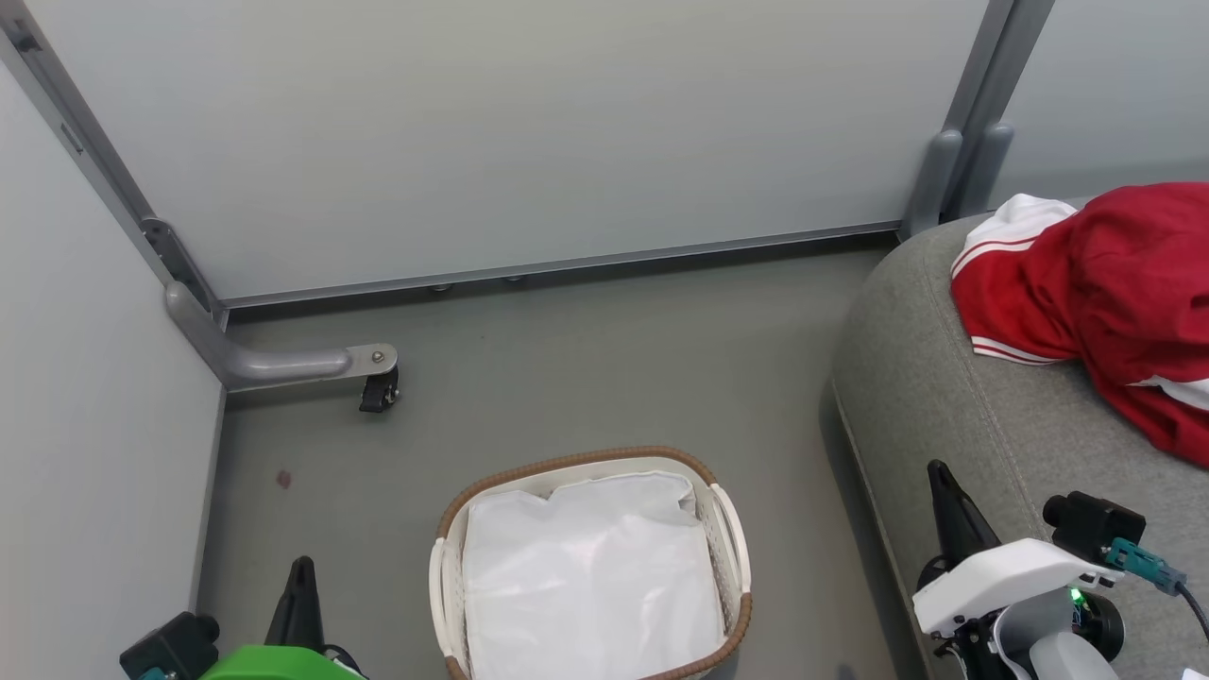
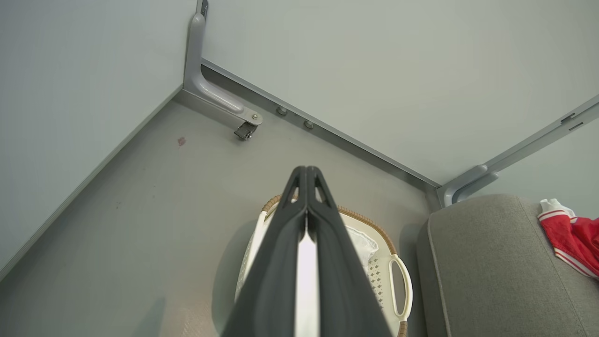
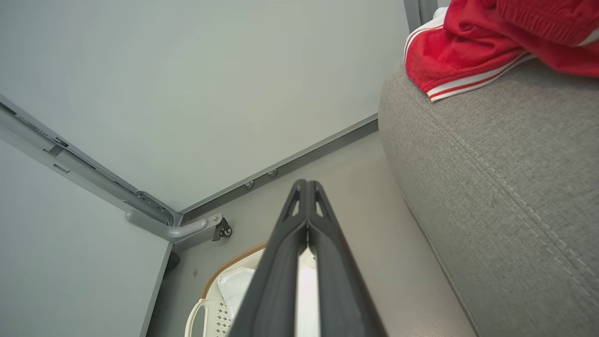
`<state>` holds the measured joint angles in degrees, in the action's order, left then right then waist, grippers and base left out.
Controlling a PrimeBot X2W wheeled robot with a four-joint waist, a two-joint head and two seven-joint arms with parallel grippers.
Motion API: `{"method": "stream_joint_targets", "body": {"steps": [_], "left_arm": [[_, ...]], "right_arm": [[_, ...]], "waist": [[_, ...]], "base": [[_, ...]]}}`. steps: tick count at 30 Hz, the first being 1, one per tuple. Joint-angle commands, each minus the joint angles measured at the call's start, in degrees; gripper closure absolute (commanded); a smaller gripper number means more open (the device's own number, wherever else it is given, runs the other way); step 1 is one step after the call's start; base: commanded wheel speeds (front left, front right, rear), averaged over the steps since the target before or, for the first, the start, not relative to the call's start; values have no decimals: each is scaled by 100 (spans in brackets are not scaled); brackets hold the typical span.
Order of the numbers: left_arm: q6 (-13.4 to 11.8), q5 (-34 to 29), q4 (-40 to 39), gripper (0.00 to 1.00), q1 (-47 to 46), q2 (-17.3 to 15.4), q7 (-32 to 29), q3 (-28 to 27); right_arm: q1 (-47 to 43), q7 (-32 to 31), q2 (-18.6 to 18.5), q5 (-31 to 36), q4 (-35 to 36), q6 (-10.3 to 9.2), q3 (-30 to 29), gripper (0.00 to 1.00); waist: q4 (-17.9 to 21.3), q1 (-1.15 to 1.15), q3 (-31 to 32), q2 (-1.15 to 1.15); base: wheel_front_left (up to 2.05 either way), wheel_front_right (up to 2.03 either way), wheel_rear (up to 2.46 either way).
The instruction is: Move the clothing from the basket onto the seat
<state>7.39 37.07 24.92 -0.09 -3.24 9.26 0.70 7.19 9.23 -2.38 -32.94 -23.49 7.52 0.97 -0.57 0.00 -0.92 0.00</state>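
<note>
clothing (image 1: 1105, 293) lies on the seat (image 1: 945, 397), basket (image 1: 737, 529) holds only liner (image 1: 586, 576) (looks done). left pincer (image 2: 306, 171), right pincer (image 3: 306, 185): clenched, empty.

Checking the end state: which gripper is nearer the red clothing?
Right. The right gripper is at the edge of the seat that the clothing lies on; the left gripper is across the basket from it.
</note>
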Motion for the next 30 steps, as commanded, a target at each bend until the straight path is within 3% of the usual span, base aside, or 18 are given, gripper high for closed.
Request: {"method": "stream_joint_targets", "body": {"steps": [1, 30], "left_arm": [[3, 242, -124, 100, -199, -28, -49, -48], [7, 2257, -504, 100, -383, -7, -632, -312]], "right_arm": [[34, -52, -24, -245, 126, 0, -45, 100], [-16, -635, -40, -2416, 451, -2, -319, 100]], "waist": [[1, 0, 1, 0], [16, 0, 21, 0]], "base": [[0, 0, 0], [0, 0, 0]]}}
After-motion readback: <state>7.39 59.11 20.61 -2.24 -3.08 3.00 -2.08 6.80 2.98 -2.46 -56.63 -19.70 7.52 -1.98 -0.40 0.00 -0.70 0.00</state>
